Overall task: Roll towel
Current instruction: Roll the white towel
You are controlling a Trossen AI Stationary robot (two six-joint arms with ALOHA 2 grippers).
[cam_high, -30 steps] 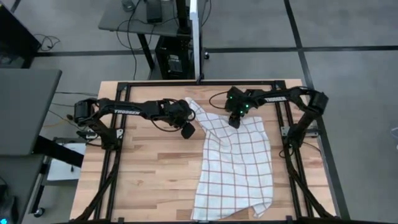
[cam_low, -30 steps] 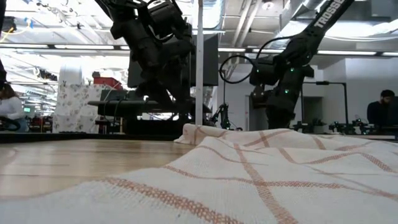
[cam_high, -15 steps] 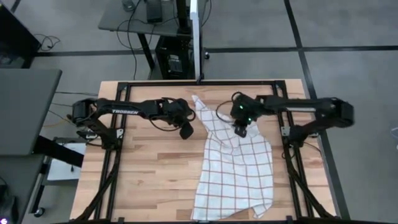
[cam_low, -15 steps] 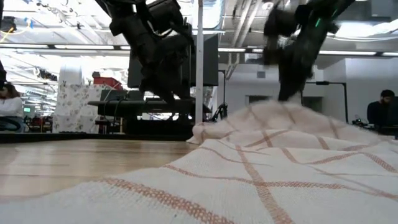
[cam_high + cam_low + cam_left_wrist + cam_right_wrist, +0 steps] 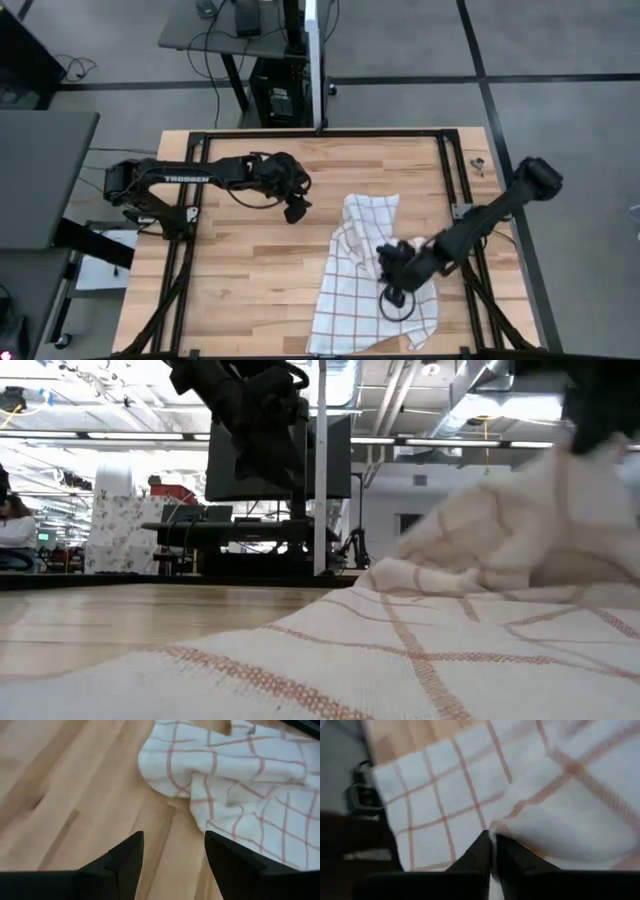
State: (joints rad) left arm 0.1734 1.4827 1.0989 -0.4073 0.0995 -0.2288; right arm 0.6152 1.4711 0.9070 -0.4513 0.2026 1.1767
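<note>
With the right gripper (image 5: pixel 393 268) pinching a fold of the white red-checked cloth towel (image 5: pixel 375 285) over the wooden table's (image 5: pixel 240 270) right half, that thin hold may slip and unfold it, while the left gripper (image 5: pixel 297 209) hovers open just beside the towel.

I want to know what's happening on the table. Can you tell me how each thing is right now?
towel: far end folded over toward the near end, bunched, not rolled; near part flat on the table.
right gripper: shut on the towel's folded-over edge, above the middle of the cloth.
left gripper: open, holding nothing, hanging over bare wood left of the towel.
</note>
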